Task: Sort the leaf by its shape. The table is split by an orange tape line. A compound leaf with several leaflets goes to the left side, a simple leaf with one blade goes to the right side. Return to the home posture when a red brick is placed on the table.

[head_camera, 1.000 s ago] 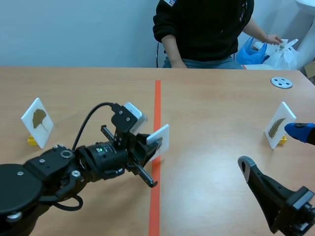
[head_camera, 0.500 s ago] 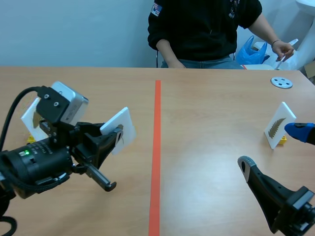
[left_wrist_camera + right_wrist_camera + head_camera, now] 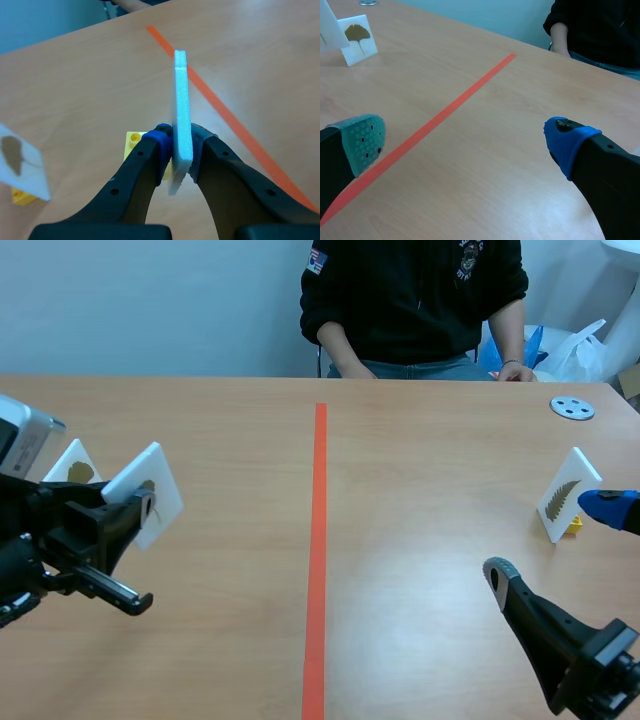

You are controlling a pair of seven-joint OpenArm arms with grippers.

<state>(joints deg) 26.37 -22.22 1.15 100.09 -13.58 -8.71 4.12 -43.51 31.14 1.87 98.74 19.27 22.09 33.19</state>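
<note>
Left gripper [image 3: 181,150] pinches the white leaf card [image 3: 180,95] edge-on, left of the tape line [image 3: 318,540]. Only the left wrist view shows a yellow block [image 3: 133,142] by the pads. Ginkgo card [image 3: 72,468] sits just behind. Right gripper [image 3: 466,144] is spread wide, near right. Fern card [image 3: 567,495] stands at the right edge.

"What's on the table [image 3: 430,540] in front of you?"

"An orange tape line [image 3: 317,540] runs down the middle. Far to my left stands a ginkgo card [image 3: 73,466]."

"And to your right?"

"A fern card [image 3: 567,494] on a yellow brick [image 3: 573,526], with a grey disc [image 3: 572,408] farther back."
</note>
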